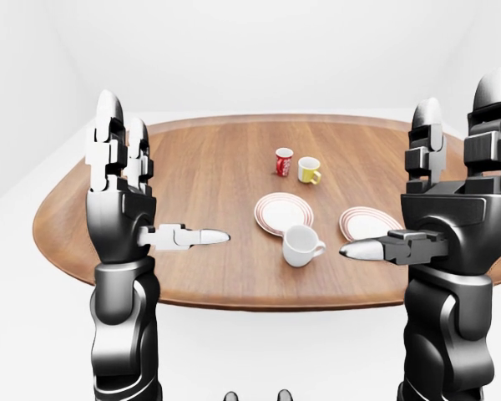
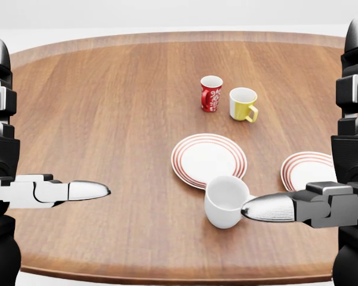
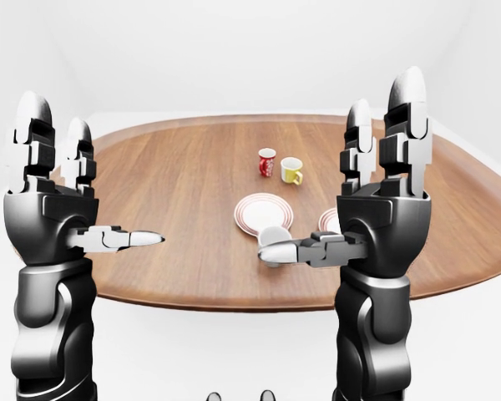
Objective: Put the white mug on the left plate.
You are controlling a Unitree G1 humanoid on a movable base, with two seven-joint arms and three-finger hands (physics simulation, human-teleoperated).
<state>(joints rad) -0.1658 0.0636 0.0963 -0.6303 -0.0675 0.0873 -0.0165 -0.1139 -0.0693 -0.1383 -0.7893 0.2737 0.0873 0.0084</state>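
White mug (image 2: 225, 202) stands upright on the wooden counter (image 2: 107, 119), just below the left plate (image 2: 209, 159) it is meant for, while the left robot hand (image 1: 121, 196) and right robot hand (image 1: 451, 196) hang raised with fingers spread, grasping nothing, presumably poised for a reach

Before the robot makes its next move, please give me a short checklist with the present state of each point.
1. White mug upright, free: ok.
2. Left plate bare: ok.
3. Right hand open: ok.
4. Left hand open, away from mug: ok.
5. Red mug and yellow mug off the path: ok.
6. Mug handle direction: cannot tell in the head view; the right hand covers it.
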